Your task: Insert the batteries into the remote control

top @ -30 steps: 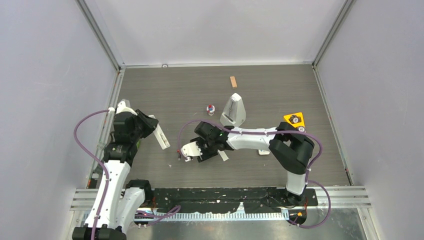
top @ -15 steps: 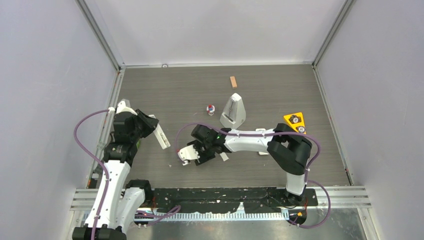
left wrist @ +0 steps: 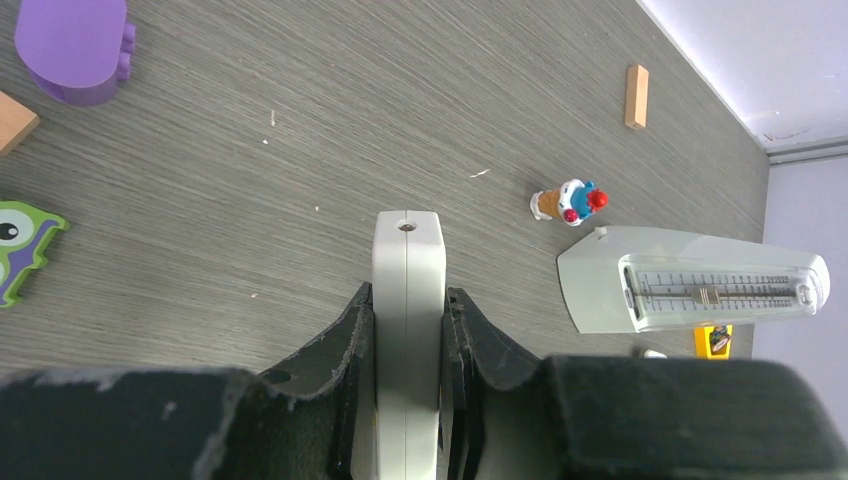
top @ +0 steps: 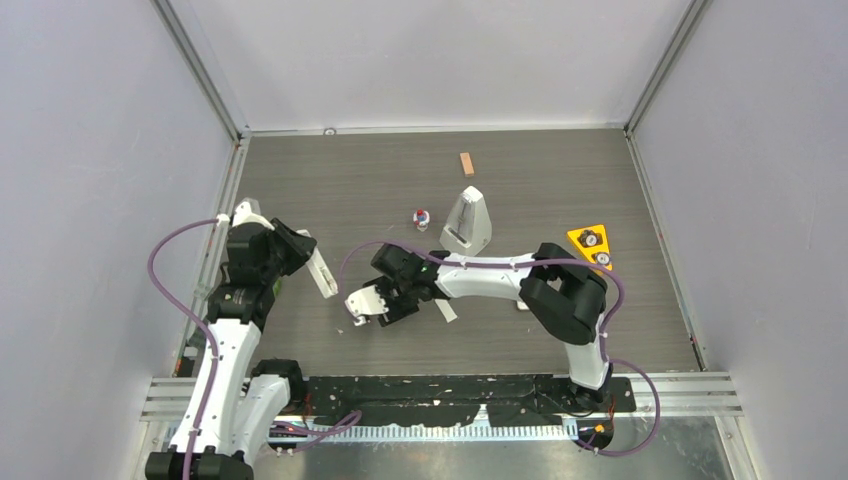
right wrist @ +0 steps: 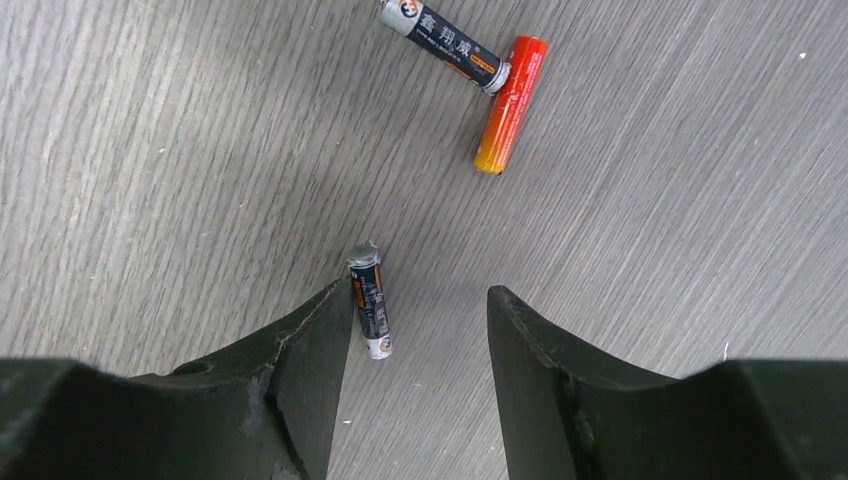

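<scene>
Spotting 3 batteries (right wrist: 509, 103) clearly only via right wrist, flat on table (right wrist: 680, 260), nearest one right by the spread-open right gripper (right wrist: 420, 298). Left gripper (left wrist: 408, 330) clamping remote (left wrist: 407, 262) edgewise, long axis pointing straight out ahead.

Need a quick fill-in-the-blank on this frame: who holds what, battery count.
1. The left end effector is shut on the ___.
2. The right end effector hangs ___ above a dark battery.
3. Counting the orange battery, ___ batteries show in the right wrist view.
Missing: remote; open; three.
</scene>
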`<control>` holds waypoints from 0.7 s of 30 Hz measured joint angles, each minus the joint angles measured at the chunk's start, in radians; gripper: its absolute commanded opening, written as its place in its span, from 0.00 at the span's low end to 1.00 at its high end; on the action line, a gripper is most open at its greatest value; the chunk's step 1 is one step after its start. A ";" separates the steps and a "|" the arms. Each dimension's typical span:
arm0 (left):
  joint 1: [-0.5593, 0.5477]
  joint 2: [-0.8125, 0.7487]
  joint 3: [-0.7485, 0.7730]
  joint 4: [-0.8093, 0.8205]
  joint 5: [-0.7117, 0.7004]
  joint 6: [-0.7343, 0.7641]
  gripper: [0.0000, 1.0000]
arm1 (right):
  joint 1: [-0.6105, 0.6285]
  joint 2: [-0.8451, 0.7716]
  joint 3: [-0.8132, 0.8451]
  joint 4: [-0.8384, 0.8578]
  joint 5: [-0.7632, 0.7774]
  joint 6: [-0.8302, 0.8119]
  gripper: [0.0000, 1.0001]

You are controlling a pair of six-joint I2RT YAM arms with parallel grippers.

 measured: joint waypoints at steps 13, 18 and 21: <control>0.000 0.027 0.069 -0.027 -0.123 0.052 0.00 | -0.002 0.084 0.151 -0.173 -0.032 -0.002 0.54; 0.000 0.039 0.101 -0.045 -0.183 0.077 0.00 | -0.005 0.120 0.212 -0.250 -0.049 0.003 0.44; 0.000 0.045 0.108 -0.050 -0.200 0.086 0.00 | -0.008 0.131 0.231 -0.282 -0.060 0.013 0.40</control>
